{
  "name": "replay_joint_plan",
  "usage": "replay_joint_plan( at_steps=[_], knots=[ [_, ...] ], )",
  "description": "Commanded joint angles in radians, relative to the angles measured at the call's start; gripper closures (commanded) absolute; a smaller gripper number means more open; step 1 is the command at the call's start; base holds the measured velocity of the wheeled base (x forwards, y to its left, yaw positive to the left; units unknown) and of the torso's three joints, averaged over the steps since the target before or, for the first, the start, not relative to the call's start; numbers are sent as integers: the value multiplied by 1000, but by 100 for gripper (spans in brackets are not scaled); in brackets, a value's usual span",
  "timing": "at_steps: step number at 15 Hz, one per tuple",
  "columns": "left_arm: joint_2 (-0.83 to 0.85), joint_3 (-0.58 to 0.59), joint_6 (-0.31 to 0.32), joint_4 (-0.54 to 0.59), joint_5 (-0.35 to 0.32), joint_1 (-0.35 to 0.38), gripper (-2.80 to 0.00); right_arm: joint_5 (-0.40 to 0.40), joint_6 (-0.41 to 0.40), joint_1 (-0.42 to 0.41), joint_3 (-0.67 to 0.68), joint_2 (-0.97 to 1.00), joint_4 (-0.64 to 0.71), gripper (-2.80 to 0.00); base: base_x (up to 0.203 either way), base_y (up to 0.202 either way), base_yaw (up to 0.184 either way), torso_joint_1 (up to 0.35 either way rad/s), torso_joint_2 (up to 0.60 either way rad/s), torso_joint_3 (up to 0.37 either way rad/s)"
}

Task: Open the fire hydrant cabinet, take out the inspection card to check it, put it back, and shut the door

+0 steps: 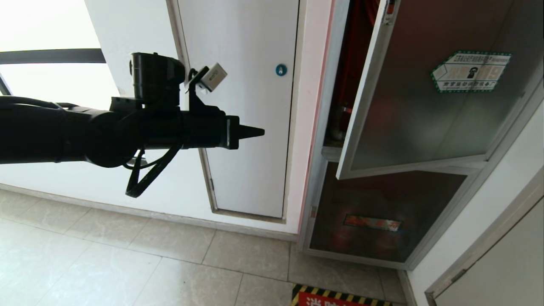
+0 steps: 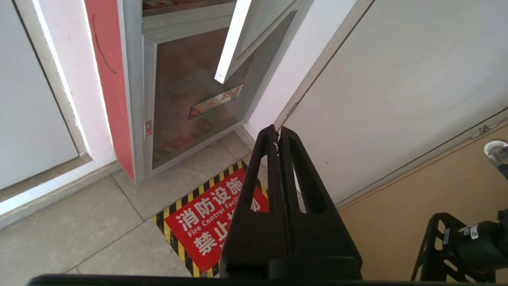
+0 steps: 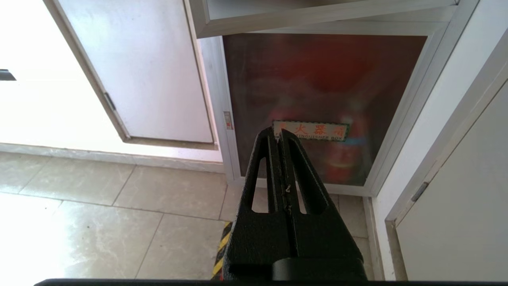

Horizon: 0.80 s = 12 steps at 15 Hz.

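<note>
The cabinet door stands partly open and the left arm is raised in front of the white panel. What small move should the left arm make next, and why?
Probably bring the left gripper across toward the free edge of the door. The gripper is shut, holds nothing and hangs clear of the door, in front of the white panel. No inspection card shows, so whether to swing the door wider or closed I cannot tell.

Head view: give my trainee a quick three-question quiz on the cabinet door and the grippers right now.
1. True or false: the door of the fire hydrant cabinet stands ajar.
2. Is the left gripper A) gripping the door edge, B) apart from the door, in front of the white panel, or C) inside the cabinet?
3. How do the right gripper fingers stand?

Key: 1 true; 2 B; 3 shut, holding nothing.
</note>
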Motion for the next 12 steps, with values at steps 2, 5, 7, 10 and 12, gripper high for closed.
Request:
replay_joint_plan(
  at_steps=[2, 5, 7, 10, 12],
  knots=[
    [122, -91, 1, -1, -3, -26, 0, 0, 0, 0, 0, 0, -1, 0, 0, 0, 0, 0, 0, 0],
    [248, -207, 3, -1, -3, -61, 0, 0, 0, 0, 0, 0, -1, 0, 0, 0, 0, 0, 0, 0],
    [336, -295, 4, -1, -3, -79, 0, -2, 0, 0, 0, 0, -1, 0, 0, 0, 0, 0, 0, 0],
    [475, -464, 2, -1, -4, -107, 0, 0, 0, 0, 0, 0, -1, 0, 0, 0, 0, 0, 0, 0],
    [534, -503, 2, -50, -6, -154, 0, 0, 0, 0, 0, 0, -1, 0, 0, 0, 0, 0, 0, 0]
  ],
)
